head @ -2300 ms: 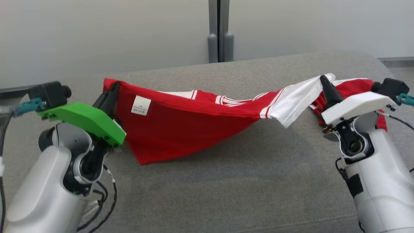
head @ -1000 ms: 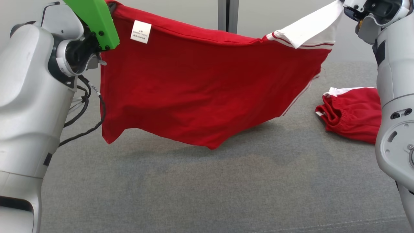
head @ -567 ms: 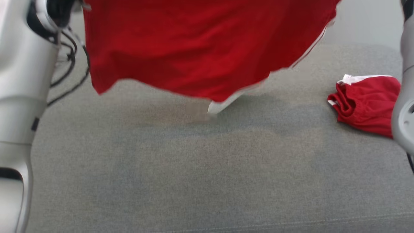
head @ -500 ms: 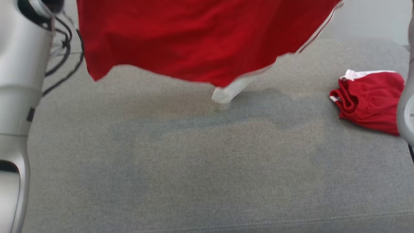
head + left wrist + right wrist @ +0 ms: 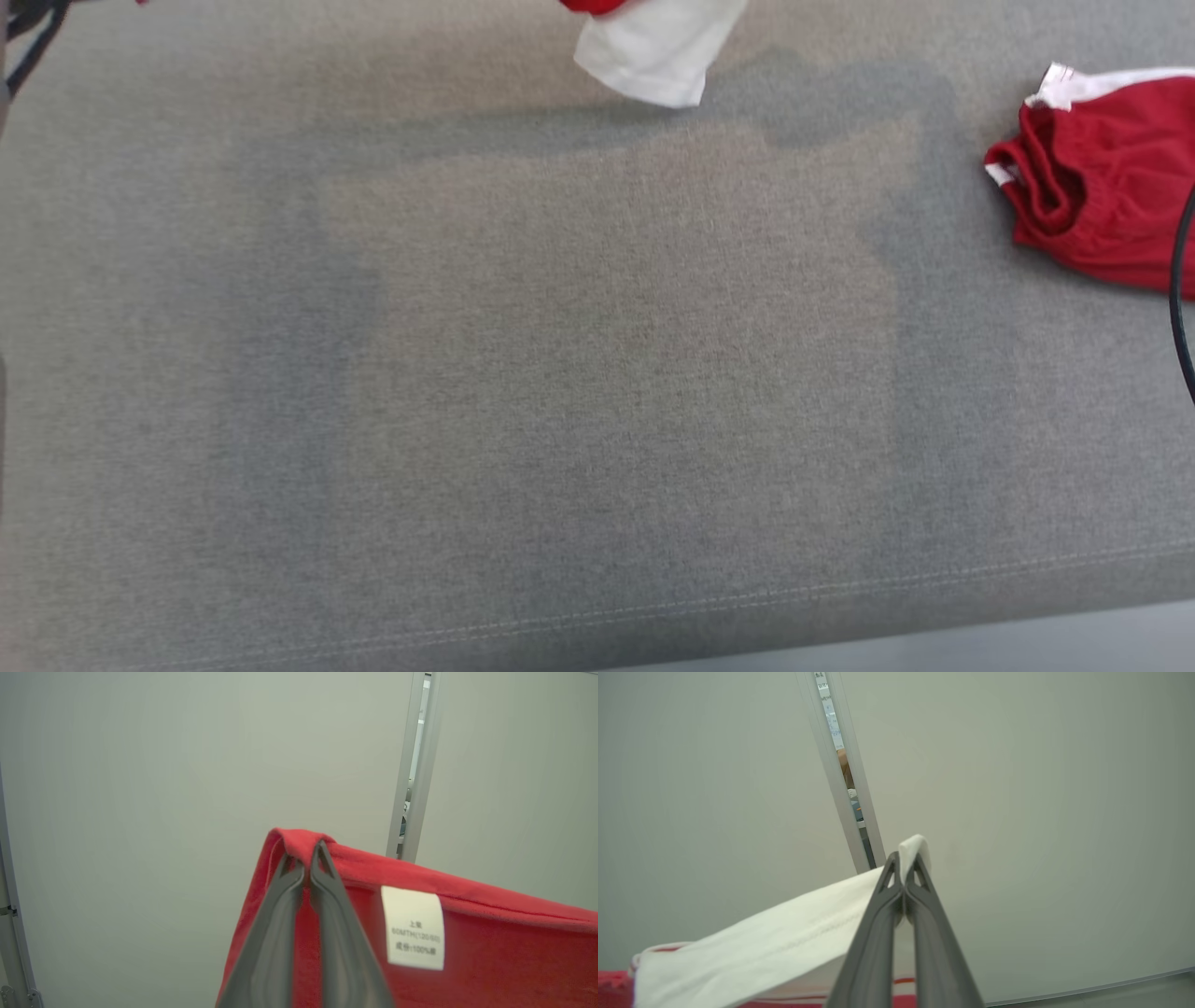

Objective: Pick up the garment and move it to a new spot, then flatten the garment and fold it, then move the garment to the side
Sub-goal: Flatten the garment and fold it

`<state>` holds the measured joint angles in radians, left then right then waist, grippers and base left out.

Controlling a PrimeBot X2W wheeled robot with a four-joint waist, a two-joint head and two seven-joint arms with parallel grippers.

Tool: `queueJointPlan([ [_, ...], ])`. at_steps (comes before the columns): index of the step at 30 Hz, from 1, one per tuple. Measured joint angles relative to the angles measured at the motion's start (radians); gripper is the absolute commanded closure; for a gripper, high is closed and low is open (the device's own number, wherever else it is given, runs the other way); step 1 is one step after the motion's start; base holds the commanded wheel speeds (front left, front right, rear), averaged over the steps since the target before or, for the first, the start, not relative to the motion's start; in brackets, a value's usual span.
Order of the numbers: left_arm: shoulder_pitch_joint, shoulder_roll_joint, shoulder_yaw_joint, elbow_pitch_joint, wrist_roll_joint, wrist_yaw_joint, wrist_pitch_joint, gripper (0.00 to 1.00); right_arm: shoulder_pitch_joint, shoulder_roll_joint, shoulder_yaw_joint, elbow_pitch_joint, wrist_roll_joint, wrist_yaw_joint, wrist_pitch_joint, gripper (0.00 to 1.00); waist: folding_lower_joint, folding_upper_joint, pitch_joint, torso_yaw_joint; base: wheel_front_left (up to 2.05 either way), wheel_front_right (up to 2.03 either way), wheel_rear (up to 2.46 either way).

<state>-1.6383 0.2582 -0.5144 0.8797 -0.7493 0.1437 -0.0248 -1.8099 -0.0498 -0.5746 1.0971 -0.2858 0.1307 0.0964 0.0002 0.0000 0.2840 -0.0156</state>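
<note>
The garment is a red top with white sleeves and a white care label [image 5: 413, 927]. My left gripper [image 5: 304, 858] is shut on a folded red corner of the garment [image 5: 490, 947], held up in front of a pale wall. My right gripper [image 5: 903, 862] is shut on the tip of a white sleeve [image 5: 752, 952], also raised. In the head view only the garment's lowest hanging part, a white sleeve end [image 5: 653, 51] with a scrap of red above it, dangles over the grey cushion [image 5: 597, 373] at the top edge.
A second crumpled red piece with white trim [image 5: 1097, 219] lies on the cushion at the right. A dark cable [image 5: 1181, 280] hangs at the right edge. The cushion's stitched front edge [image 5: 653, 611] runs along the bottom. A pale wall with a grey post [image 5: 413, 765] stands behind.
The garment has gone from stretched low over the cushion to lifted high by both grippers. The head camera has tilted down, so the arms and most of the garment have left its view.
</note>
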Motion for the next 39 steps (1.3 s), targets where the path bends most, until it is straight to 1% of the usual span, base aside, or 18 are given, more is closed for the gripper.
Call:
queueJointPlan([
  [2,-0.020,0.002,-0.002,0.022,0.017,-0.002,-0.052,1.00,-0.014,0.000,0.017,0.023,-0.001,0.000,-0.063,1.00,0.0000,0.0000,0.032,-0.009,0.00,0.00,0.00],
  [3,-0.046,0.006,0.001,0.034,0.033,0.001,-0.127,1.00,-0.035,0.001,0.029,0.041,0.005,0.000,-0.138,1.00,0.0000,0.0000,0.061,-0.020,0.00,0.00,0.00],
  [5,-0.085,0.011,0.010,0.033,0.055,0.002,-0.197,1.00,-0.064,0.000,0.051,0.050,0.010,0.000,-0.233,1.00,0.0000,0.0000,0.088,-0.031,0.00,0.00,0.00],
  [7,-0.121,0.011,0.028,0.021,0.069,0.006,-0.226,1.00,-0.097,0.001,0.060,0.052,0.013,0.000,-0.304,1.00,0.0000,0.0000,0.113,-0.042,0.00,0.00,0.00],
  [11,-0.153,0.006,0.066,-0.007,0.094,0.006,-0.236,1.00,-0.148,-0.002,0.063,0.062,0.035,0.000,-0.349,1.00,-0.0001,0.0000,0.163,-0.062,0.00,0.00,0.00],
  [13,-0.150,0.002,0.086,-0.012,0.105,0.006,-0.236,1.00,-0.152,-0.003,0.077,0.099,0.040,0.000,-0.354,1.00,-0.0001,0.0000,0.188,-0.070,0.00,0.00,0.00],
  [15,-0.128,0.001,0.093,0.001,0.116,-0.004,-0.238,1.00,-0.140,-0.001,0.094,0.132,0.043,0.000,-0.354,1.00,-0.0001,0.0000,0.212,-0.077,0.00,0.00,0.00],
  [20,-0.049,0.005,0.091,0.081,0.119,-0.049,-0.237,1.00,-0.080,0.001,0.123,0.180,0.056,0.000,-0.347,1.00,0.0000,0.0000,0.253,-0.095,0.00,0.00,0.00],
  [23,-0.042,0.003,0.087,0.119,0.116,-0.075,-0.237,1.00,-0.073,0.000,0.140,0.187,0.070,0.000,-0.311,1.00,-0.0001,0.0000,0.260,-0.101,0.00,0.00,0.00],
  [27,-0.040,0.001,0.091,0.165,0.095,-0.113,-0.228,1.00,-0.053,0.000,0.177,0.192,0.099,0.000,-0.254,1.00,-0.0001,0.0000,0.254,-0.094,0.00,0.00,0.00],
  [31,-0.004,-0.010,0.074,0.200,0.080,-0.172,-0.197,1.00,-0.005,0.000,0.233,0.192,0.141,0.000,-0.196,1.00,-0.0001,0.0000,0.237,-0.080,0.00,0.00,0.00],
  [36,0.119,-0.014,0.064,0.240,0.050,-0.234,-0.167,1.00,0.115,0.001,0.314,0.193,0.232,0.000,-0.155,1.00,-0.0001,0.0000,0.194,-0.065,0.00,0.00,0.00],
  [38,0.187,-0.012,0.058,0.249,0.041,-0.249,-0.165,1.00,0.176,0.001,0.349,0.194,0.281,0.000,-0.136,1.00,-0.0001,0.0000,0.167,-0.061,0.00,0.00,0.00],
  [39,0.187,-0.012,0.058,0.249,0.041,-0.249,-0.165,1.00,0.176,0.001,0.349,0.194,0.281,0.000,-0.136,1.00,-0.0001,0.0000,0.167,-0.061,0.00,0.00,0.00],
])
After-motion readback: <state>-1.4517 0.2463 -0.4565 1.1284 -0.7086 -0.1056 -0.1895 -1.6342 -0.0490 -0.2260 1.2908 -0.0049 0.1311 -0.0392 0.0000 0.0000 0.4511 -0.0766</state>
